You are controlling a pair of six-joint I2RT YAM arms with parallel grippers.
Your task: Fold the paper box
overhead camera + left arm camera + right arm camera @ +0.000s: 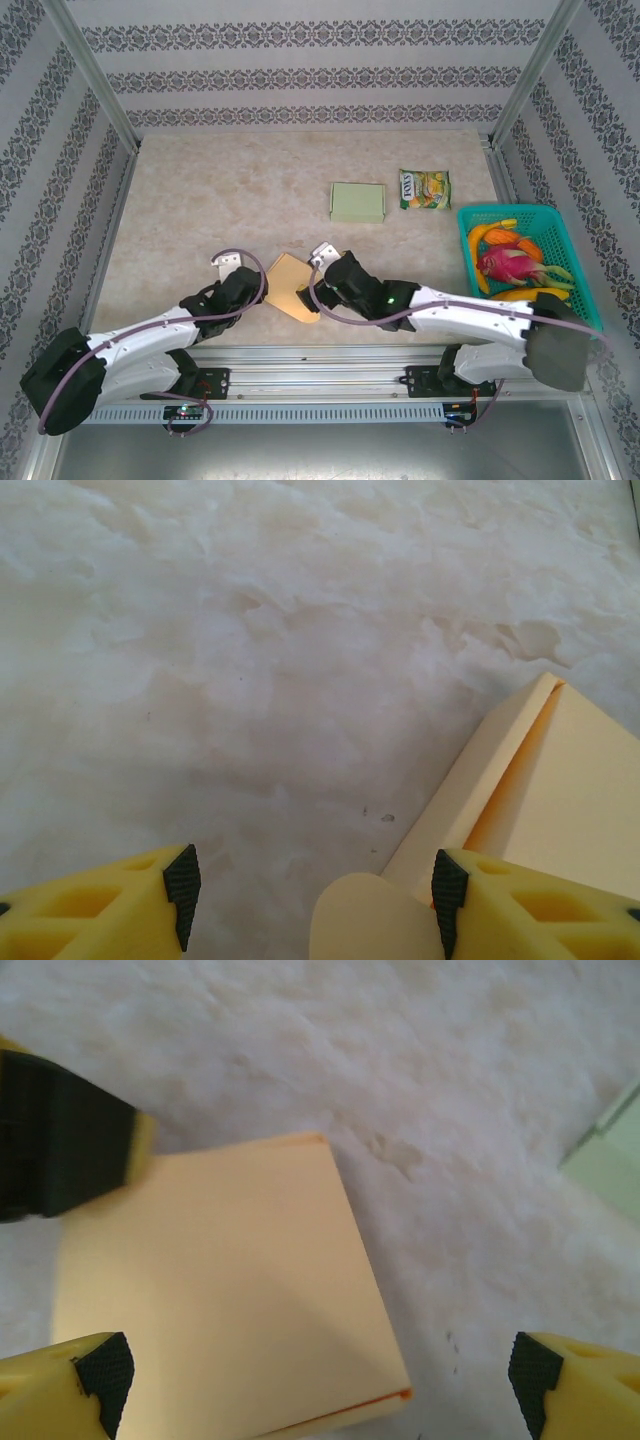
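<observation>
Part-open left gripper [315, 885] and wide-open right gripper [318, 1372] are hovering over the tan paper box [288, 282], which is lying flat between them on the table [200, 200], likely light and flimsy, best pinched at an edge flap.

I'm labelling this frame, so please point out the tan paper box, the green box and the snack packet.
tan paper box [288, 282]: top external view, on its flat upper face.
green box [357, 202]: top external view, centre of its top face.
snack packet [425, 189]: top external view, middle of its printed front.

2 white arms [140, 335], black joints, purple cables [263, 283]; yellow pincer fingers [90, 910] with black ribbed pads [182, 880].
</observation>
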